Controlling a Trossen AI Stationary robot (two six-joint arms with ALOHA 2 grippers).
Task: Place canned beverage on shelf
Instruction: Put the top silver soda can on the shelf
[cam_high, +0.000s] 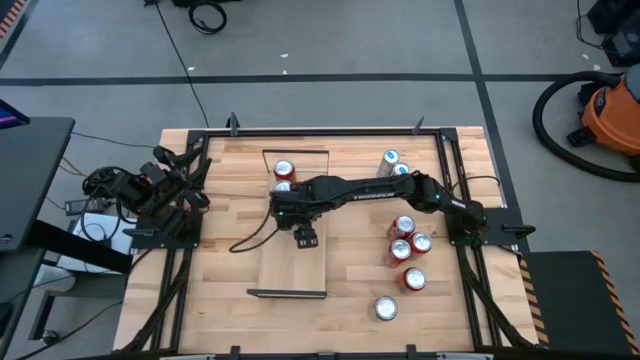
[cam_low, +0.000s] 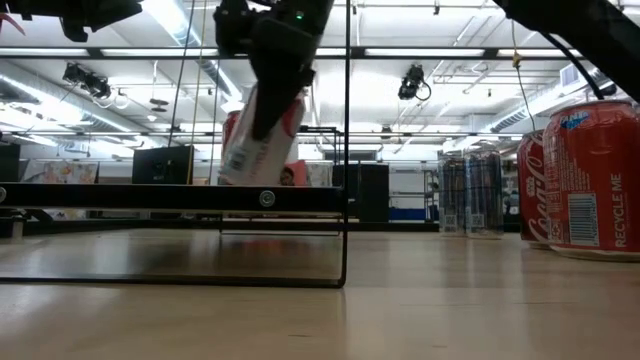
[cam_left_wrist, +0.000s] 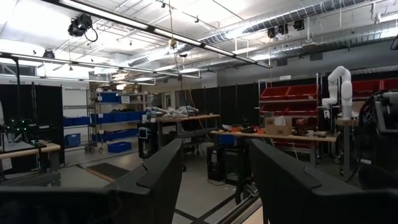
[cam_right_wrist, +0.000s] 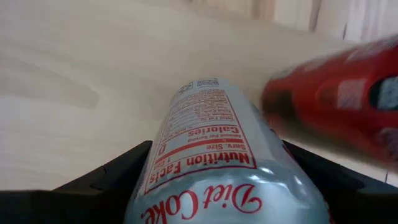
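Note:
A silver Diet Coke can (cam_right_wrist: 211, 149) sits between the fingers of my right gripper (cam_high: 306, 237), which hangs over the middle of the shelf (cam_high: 295, 265), a long light-wood board with dark rims at both short ends. In the low view the can (cam_low: 258, 135) hangs tilted above the shelf's dark near rim (cam_low: 180, 197). Two red cans (cam_high: 284, 171) stand at the shelf's far end; one shows blurred in the right wrist view (cam_right_wrist: 336, 93). My left gripper (cam_left_wrist: 214, 180) is open at the table's left edge, pointing into the room. My right gripper pinches the Diet Coke can by its two side walls (cam_right_wrist: 158, 155), one finger on each side. The fingers come from above, slanting down, and lie along the can's length. The can is lifted clear of the shelf and tilted, its lower end (cam_low: 238, 172) pointing down.
Several red cans (cam_high: 405, 240) cluster on the tabletop at the right. Two silver cans (cam_high: 393, 162) stand at the far right, and one more (cam_high: 386, 308) near the front. In the low view, red cans (cam_low: 585, 175) stand close at the right. The shelf's near half is bare wood.

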